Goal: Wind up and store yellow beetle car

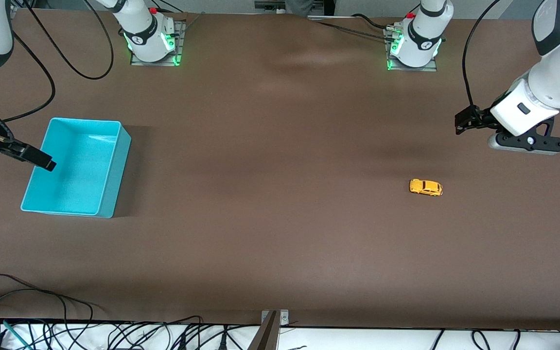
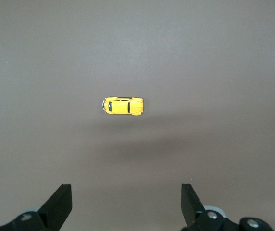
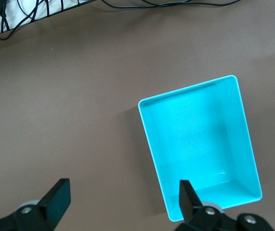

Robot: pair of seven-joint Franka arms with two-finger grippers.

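Yellow beetle car (image 1: 426, 187) sat untouched on the brown table (image 1: 280, 218), toward the left arm's end, well apart from the empty turquoise bin (image 1: 114, 194); winding and storing were both yet to be done. Left gripper (image 2: 126, 204) hovered over the table near the car, jaws wide, holding nothing. Right gripper (image 3: 119, 202) hung over the bin's edge, equally wide and empty.
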